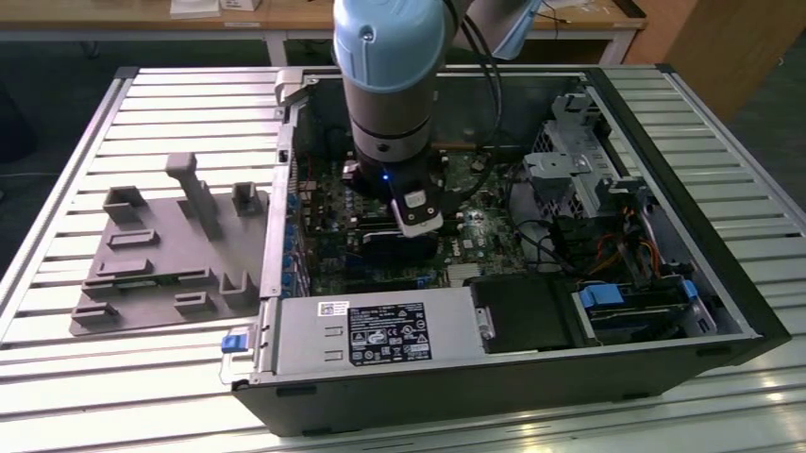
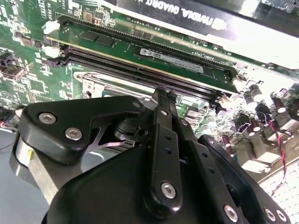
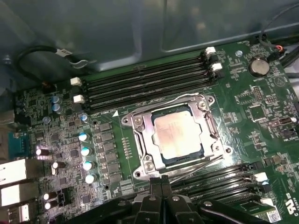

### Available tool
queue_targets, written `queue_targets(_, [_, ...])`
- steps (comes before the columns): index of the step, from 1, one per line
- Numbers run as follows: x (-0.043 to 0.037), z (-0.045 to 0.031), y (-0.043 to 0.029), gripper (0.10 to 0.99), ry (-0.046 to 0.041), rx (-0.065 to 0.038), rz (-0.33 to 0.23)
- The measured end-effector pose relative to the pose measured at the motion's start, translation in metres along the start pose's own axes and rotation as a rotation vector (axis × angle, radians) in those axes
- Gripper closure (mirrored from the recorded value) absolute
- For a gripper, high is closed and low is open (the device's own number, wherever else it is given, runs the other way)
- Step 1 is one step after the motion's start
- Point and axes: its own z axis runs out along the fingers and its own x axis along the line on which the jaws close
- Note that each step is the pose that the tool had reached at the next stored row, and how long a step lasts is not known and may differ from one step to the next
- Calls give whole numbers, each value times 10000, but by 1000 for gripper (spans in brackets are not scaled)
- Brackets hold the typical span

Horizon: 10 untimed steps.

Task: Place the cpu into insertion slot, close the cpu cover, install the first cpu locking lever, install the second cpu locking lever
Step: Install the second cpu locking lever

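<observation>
My claw (image 3: 161, 184) looks pressed together w/ nothing in it, tips just beside the cpu cover (image 3: 142, 140). Cover lies flat over the insertion slot (image 3: 205, 147). I see the cpu (image 3: 177, 134) thru its window; slot's inside is hidden.

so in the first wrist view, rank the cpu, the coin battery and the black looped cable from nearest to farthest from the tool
1. The cpu: just beyond the tips of the tool, seated in the socket under the cpu cover.
2. The coin battery: clearly farther, on the green board past the memory slots.
3. The black looped cable: farthest, against the case wall, on the opposite side from the battery.
</observation>
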Motion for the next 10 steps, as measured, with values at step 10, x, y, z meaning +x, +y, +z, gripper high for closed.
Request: queue_targets(10, [7, 36, -14, 984, 127, -20, -422])
